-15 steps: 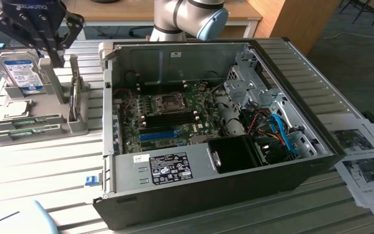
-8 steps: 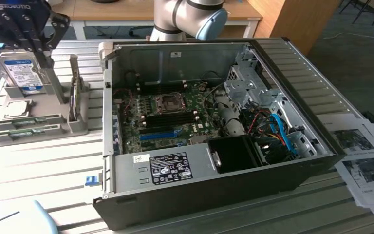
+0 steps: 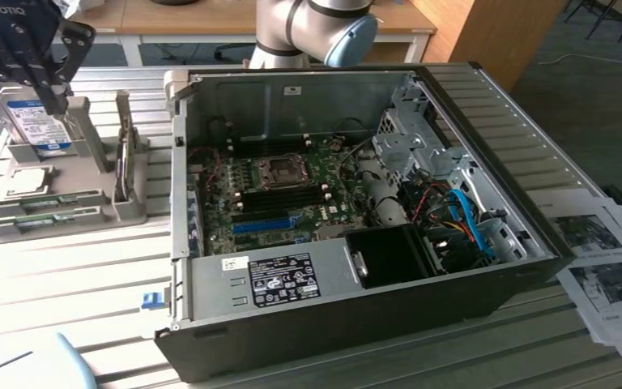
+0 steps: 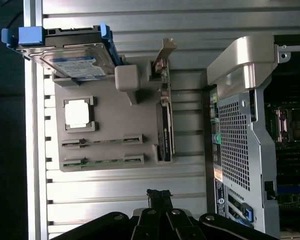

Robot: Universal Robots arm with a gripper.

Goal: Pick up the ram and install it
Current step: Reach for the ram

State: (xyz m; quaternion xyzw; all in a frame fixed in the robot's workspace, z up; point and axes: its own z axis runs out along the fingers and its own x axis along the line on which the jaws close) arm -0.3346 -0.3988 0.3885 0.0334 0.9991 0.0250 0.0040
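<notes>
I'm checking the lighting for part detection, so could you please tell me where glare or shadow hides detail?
Exterior view: daylight bleaches the slatted table, while the open computer case is shadowed in parts inside. Wrist view: the processor glares white, the motherboard sinks into shadow, and the hand is a dark silhouette.

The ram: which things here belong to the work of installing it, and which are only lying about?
For the job: ram sticks, gripper, motherboard, computer case.
Lying about: hard drive, processor, card, papers.
</notes>
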